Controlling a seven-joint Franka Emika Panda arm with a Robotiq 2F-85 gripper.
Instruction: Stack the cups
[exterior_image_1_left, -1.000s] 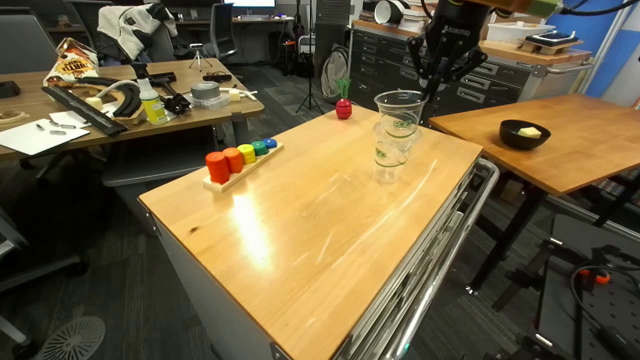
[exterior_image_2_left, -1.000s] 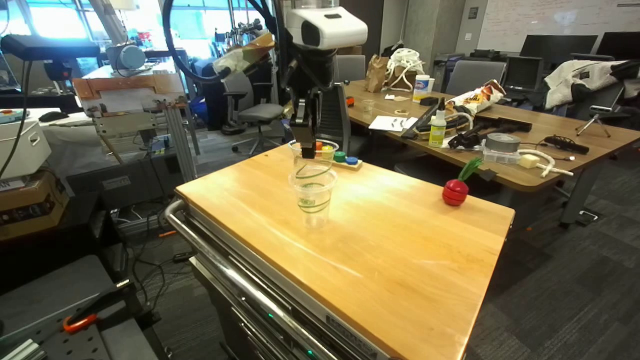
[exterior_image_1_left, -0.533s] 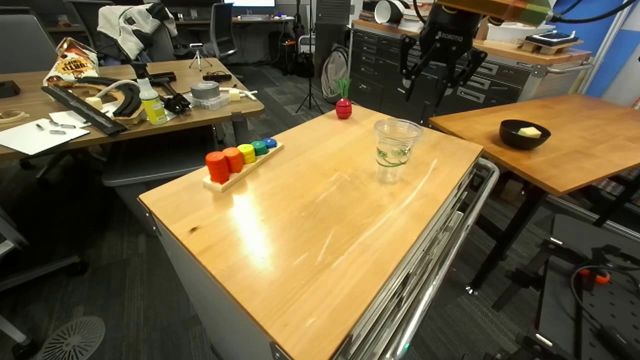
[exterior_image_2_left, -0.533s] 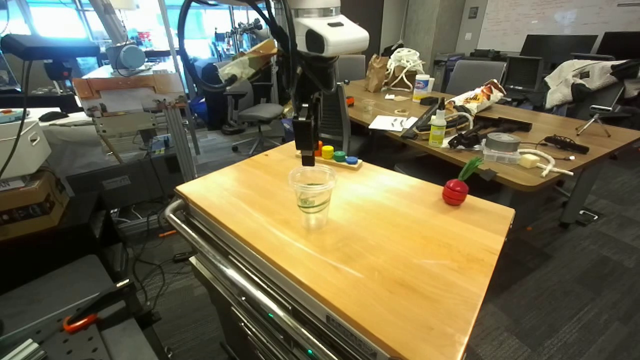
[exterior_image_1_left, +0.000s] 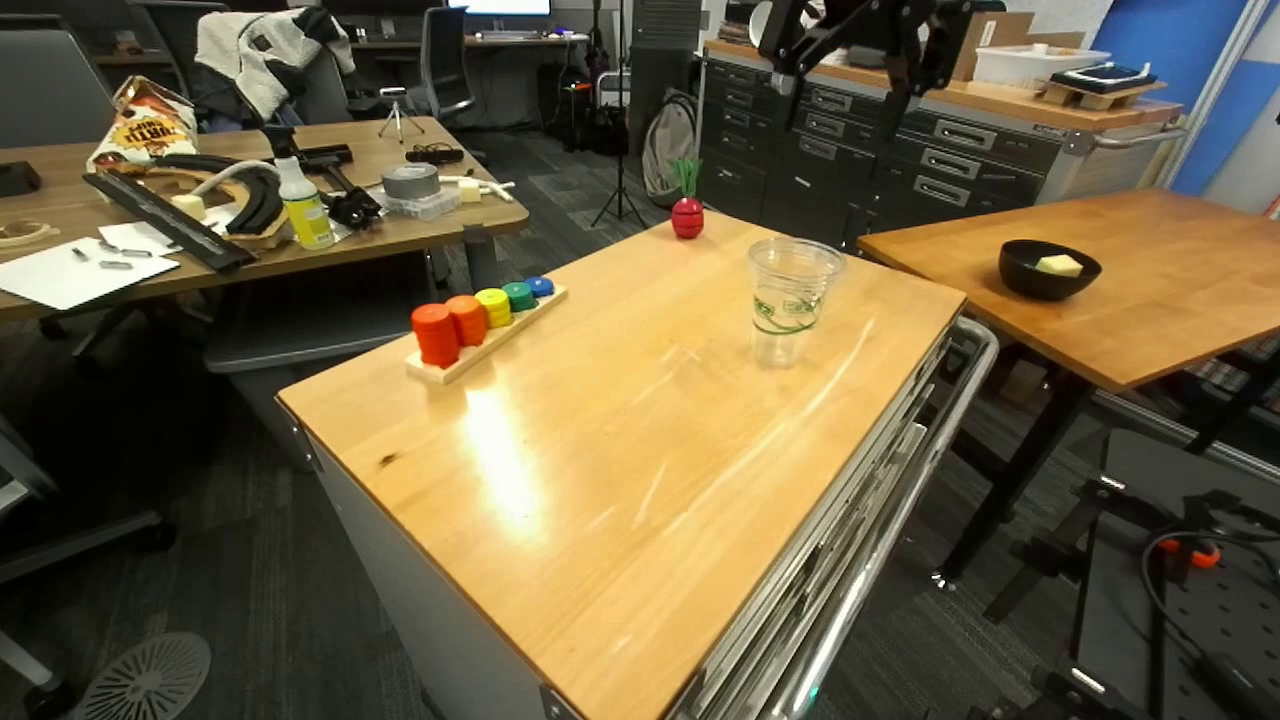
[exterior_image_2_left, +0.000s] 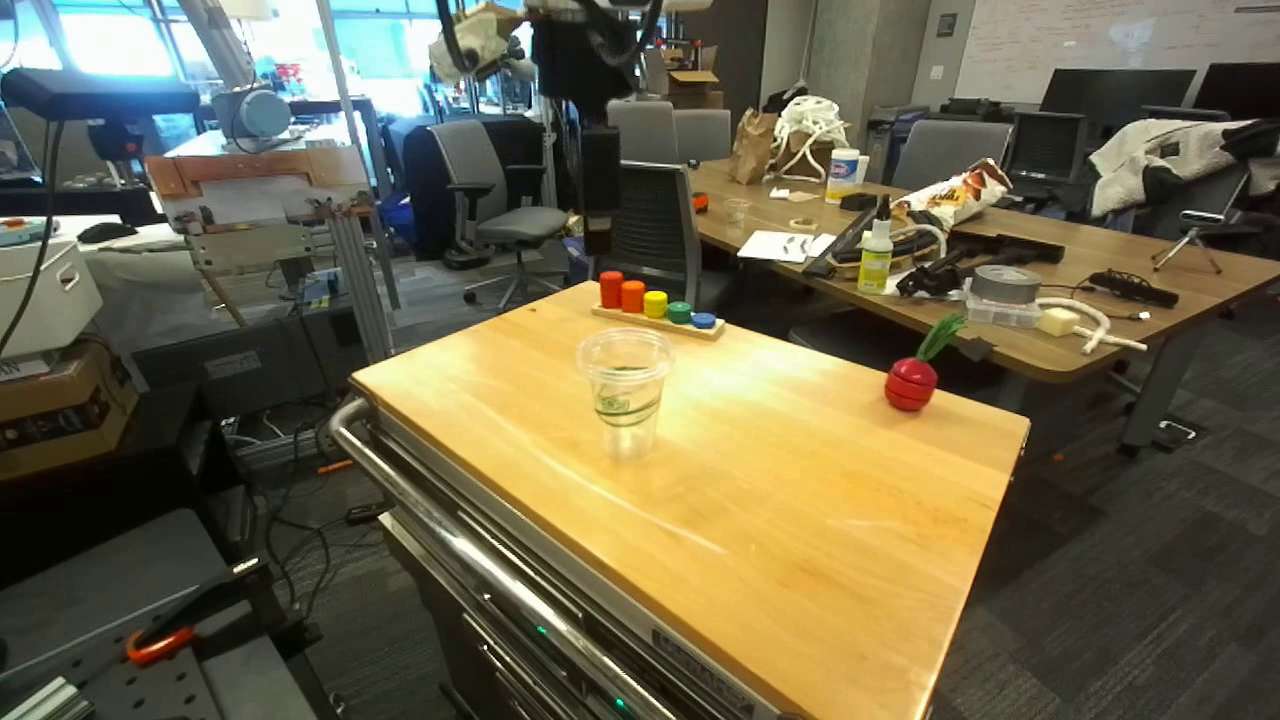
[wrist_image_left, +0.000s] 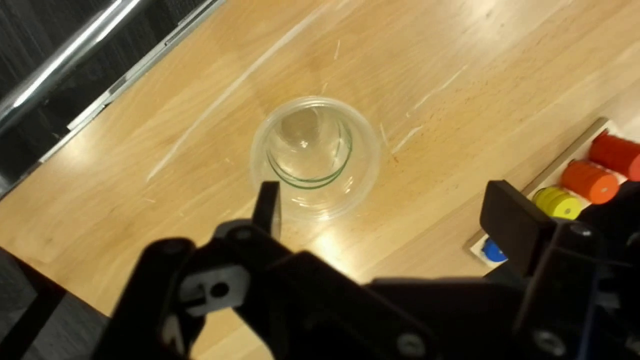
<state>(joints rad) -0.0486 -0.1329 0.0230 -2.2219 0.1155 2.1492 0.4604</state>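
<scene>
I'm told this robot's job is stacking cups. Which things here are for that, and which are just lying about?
For the job:
Cups, nested upright on the worktop
Tool, open, raised above the worktop

Seemingly just lying about:
Coloured discs
Toy radish
Black bowl
Spray bottle
Snack bag

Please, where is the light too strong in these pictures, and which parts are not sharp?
In an exterior view, white glare streaks the wooden tabletop; in an exterior view, the windows wash out nearly white; in the wrist view, parts of the tool look soft, and small highlights shine on the clear cups.
</scene>
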